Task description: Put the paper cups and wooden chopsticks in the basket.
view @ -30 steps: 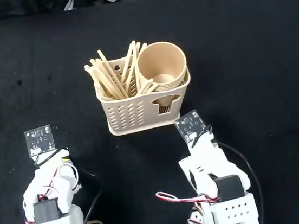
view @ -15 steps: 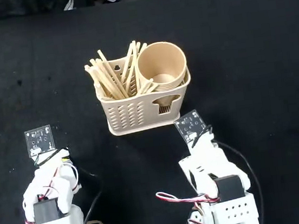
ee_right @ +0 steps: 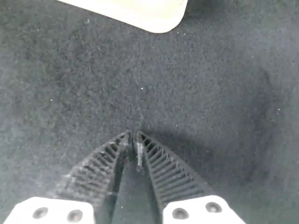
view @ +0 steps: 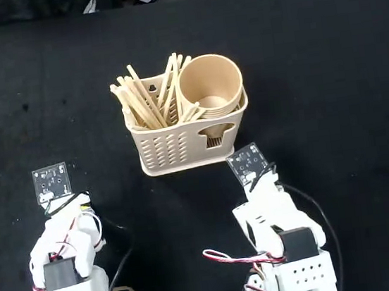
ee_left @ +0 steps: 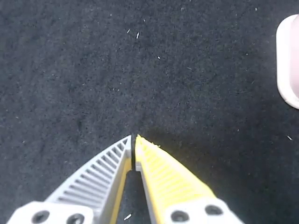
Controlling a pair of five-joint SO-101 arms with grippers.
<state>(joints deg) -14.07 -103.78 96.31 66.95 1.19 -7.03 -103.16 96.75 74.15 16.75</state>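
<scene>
Left wrist view shows the left gripper (ee_left: 133,139) with jaws pressed together, holding nothing, over the table (ee_left: 93,70). The right gripper (ee_right: 132,136) is likewise closed and empty, near the basket (view: 180,147). The paper cups (view: 210,80) and wooden chopsticks (view: 148,103) stand inside it, so the task looks finished and no further grasp seems needed.

Looking down from the high view, I have the basket (view: 180,144) standing on the desk (view: 341,63), just above the frame's middle. Inside it, the wooden chopsticks (view: 148,100) lean in the left compartment and the nested paper cups (view: 210,79) sit in the right one. The left arm (view: 63,240) is at lower left. The right arm (view: 278,220) is at lower centre-right, near the basket's lower right corner.
</scene>
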